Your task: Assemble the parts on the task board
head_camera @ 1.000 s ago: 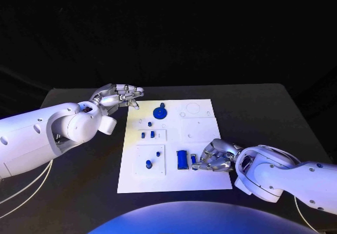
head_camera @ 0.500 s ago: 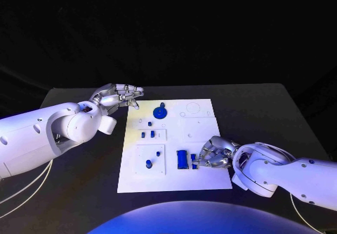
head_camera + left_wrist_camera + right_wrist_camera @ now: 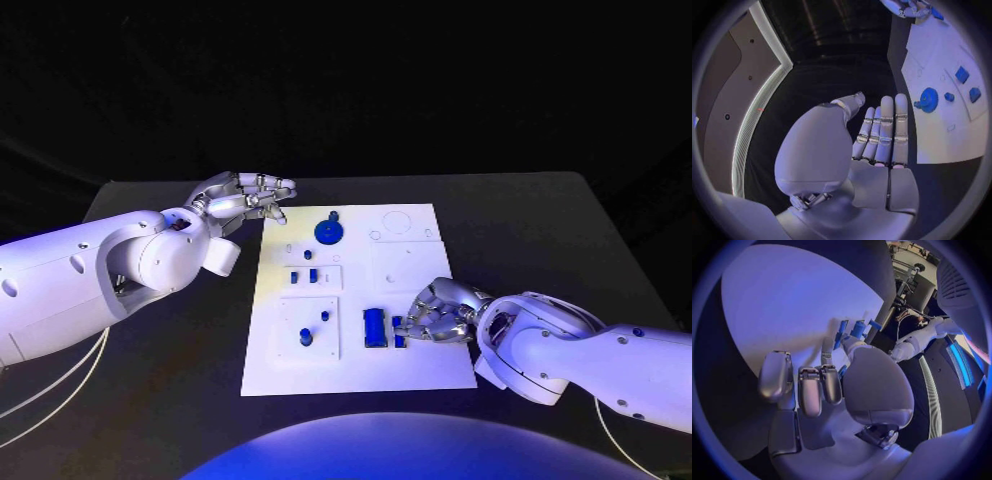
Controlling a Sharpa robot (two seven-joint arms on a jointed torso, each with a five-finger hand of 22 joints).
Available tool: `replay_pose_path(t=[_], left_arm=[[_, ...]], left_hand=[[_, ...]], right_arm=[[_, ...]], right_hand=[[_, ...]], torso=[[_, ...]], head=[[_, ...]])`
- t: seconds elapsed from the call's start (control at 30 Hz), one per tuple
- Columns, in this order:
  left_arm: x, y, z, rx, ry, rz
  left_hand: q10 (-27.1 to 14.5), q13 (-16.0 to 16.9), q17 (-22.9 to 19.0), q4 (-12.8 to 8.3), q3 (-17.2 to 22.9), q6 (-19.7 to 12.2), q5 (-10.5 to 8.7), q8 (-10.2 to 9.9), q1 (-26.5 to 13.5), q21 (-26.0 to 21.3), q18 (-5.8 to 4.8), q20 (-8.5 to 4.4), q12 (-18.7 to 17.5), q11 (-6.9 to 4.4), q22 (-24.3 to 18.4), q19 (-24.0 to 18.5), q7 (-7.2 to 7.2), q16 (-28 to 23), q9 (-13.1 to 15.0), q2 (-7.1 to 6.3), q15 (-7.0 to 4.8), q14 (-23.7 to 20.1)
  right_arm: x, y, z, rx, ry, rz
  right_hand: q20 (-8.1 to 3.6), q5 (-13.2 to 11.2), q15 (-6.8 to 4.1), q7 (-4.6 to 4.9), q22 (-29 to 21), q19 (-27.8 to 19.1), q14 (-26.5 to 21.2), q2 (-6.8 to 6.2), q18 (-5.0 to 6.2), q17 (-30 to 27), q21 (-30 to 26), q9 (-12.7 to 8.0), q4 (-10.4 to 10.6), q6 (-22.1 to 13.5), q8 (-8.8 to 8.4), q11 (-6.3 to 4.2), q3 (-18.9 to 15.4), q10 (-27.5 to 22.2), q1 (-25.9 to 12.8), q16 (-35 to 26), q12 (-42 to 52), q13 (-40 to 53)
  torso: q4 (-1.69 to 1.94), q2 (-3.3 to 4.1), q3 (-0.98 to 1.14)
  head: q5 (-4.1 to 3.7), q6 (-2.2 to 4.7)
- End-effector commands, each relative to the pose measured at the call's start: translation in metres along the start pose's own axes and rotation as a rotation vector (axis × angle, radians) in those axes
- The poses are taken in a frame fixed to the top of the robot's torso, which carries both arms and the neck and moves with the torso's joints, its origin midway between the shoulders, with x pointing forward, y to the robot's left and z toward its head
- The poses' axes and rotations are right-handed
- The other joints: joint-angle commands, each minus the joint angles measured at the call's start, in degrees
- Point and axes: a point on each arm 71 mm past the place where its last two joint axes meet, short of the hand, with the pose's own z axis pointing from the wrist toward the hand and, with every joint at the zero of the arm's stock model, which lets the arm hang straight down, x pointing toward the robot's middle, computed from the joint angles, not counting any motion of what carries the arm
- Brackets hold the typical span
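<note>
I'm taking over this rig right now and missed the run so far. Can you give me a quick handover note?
Left hand: holds nothing, fingers apart, off the task board's far left corner.
Right hand: fingers curled at a small blue part beside the long blue block near the board's near edge; grip unclear.
Round blue disc sits at the far end, small blue pieces mid-board, two more in the near left panel.
Left to do: several white recesses look unfilled.

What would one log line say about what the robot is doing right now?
left hand: open, off board | right hand: fingers at small blue part, grip unclear | task board: assembly unfinished
</note>
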Motion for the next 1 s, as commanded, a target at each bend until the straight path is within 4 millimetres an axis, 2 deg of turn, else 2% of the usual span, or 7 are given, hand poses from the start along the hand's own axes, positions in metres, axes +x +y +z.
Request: replay_pose_path(t=[0.03, 0.27, 0.47, 0.53, 0.63, 0.67, 1.0], left_arm=[[0.003, -0.001, 0.001, 0.007, 0.018, -0.004], [0.002, -0.001, 0.001, 0.018, 0.012, -0.006], [-0.001, -0.001, 0.002, 0.055, -0.017, -0.022], [-0.003, -0.001, 0.003, 0.075, -0.036, -0.031], [-0.007, -0.001, 0.006, 0.104, -0.074, -0.071], [-0.009, -0.001, 0.008, 0.115, -0.088, -0.089], [-0.021, 0.003, 0.033, 0.207, -0.157, -0.141]], left_hand=[[-0.39, 0.00, -0.09, 0.23, -0.02, -0.28, -0.07, 0.35, -0.48, -0.18, 0.76, 0.12, 0.17, 0.09, -0.10, 0.33, 1.29, -0.31, -0.07, 0.18, -0.01, 0.11], [-0.39, 0.00, -0.10, 0.25, -0.02, -0.29, -0.08, 0.35, -0.50, -0.20, 0.76, 0.12, 0.17, 0.09, -0.11, 0.34, 1.29, -0.31, -0.08, 0.18, 0.00, 0.10], [0.10, 0.07, -0.17, 0.36, -0.19, -0.34, -0.10, 0.37, -0.71, -0.42, 0.76, 0.14, 0.46, -0.04, -0.24, 0.31, 1.11, -0.36, -0.09, -0.05, -0.03, -0.03], [0.66, 0.11, -0.27, 0.48, -0.26, -0.24, -0.09, 0.47, -0.85, -0.68, 0.76, 0.13, 0.70, -0.17, -0.38, 0.22, 0.95, -0.49, -0.06, -0.15, -0.10, -0.23], [2.88, -0.02, -1.29, 1.25, -0.46, 0.35, -0.12, 1.02, -1.54, -2.71, 0.71, 0.17, 0.83, -0.57, -1.47, -0.86, 0.45, -2.66, 0.10, -0.47, -0.19, -1.97], [3.91, -0.09, -2.11, 1.54, -0.35, 0.64, -0.09, 1.28, -1.63, -4.16, 0.64, 0.30, 0.56, -0.67, -2.24, -1.76, 0.27, -4.59, 0.18, -0.54, -0.10, -3.18], [8.74, -0.20, -10.28, 3.83, -2.35, -1.96, -0.13, -0.49, -1.79, -31.81, -0.01, 5.54, -17.87, 1.76, -19.68, -8.40, -1.87, -40.44, -0.16, -1.00, 4.58, -9.30]], right_arm=[[-0.002, 0.003, -0.002, -0.041, -0.030, 0.012], [-0.020, 0.008, -0.005, -0.154, -0.125, 0.145], [-0.053, 0.008, 0.005, -0.263, -0.225, 0.333], [-0.069, 0.005, 0.014, -0.277, -0.262, 0.402], [-0.093, -0.001, 0.029, -0.289, -0.312, 0.502], [-0.102, -0.002, 0.035, -0.295, -0.328, 0.529], [-0.150, -0.010, 0.088, -0.367, -0.425, 0.682]], right_hand=[[-0.32, 0.09, -0.39, 0.06, 9.74, 0.80, 4.99, -0.21, -0.83, 10.14, 0.09, 0.02, 0.36, 0.48, -0.34, -0.09, -0.11, 4.13, -0.41, 0.33, 0.11, 11.79], [0.22, 0.11, 0.41, 1.31, 8.25, -0.93, 4.12, -1.21, 0.13, 6.20, -6.74, -0.56, 0.42, -2.36, -1.92, 0.95, -3.52, 2.71, -1.61, -1.13, -4.06, 9.91], [2.20, 0.16, 2.46, 3.84, 1.88, -8.76, 0.72, 0.43, 3.55, -5.91, -31.89, -1.10, 0.04, -7.80, -4.47, 3.26, -5.90, -4.51, 4.15, -7.55, -20.58, 1.65], [3.14, 0.20, 3.47, 5.04, -2.84, -14.23, -3.23, 1.14, 5.37, -15.43, -47.30, -1.39, -0.21, -10.37, -5.64, 4.35, -5.91, -11.29, 7.13, -13.77, -33.56, -5.61], [3.95, 0.26, 4.10, 5.86, -4.84, -15.88, -7.65, 1.62, 5.32, -25.14, -49.73, -1.83, -0.08, -11.97, -6.47, 5.10, -5.75, -18.22, 8.88, -21.07, -46.77, -13.84], [5.02, 0.36, 5.40, 7.12, -7.27, -19.32, -15.32, 2.13, 5.04, -37.80, -53.03, -2.76, -0.15, -13.97, -7.63, 6.33, -4.28, -21.63, 11.18, -32.03, -50.92, -17.67], [12.01, 0.16, 11.50, 9.91, -29.17, -33.71, -27.33, -1.01, 5.65, -52.98, -61.14, -11.06, -0.87, -13.78, -14.33, 10.95, 8.10, -24.06, 12.93, -65.42, -74.85, -54.56]], torso=[[-0.07, 0.04, 0.04], [-0.21, -0.18, -0.11], [-0.71, -0.78, -0.63], [-0.89, -1.05, -0.77], [-1.01, -1.47, -0.94], [-1.05, -1.62, -0.97], [-0.82, -3.32, -0.77]], head=[[-0.02, 0.13], [-0.24, 0.85], [-0.40, 2.19], [-0.44, 3.24], [-0.51, 4.44], [-0.54, 4.87], [0.19, 9.48]])
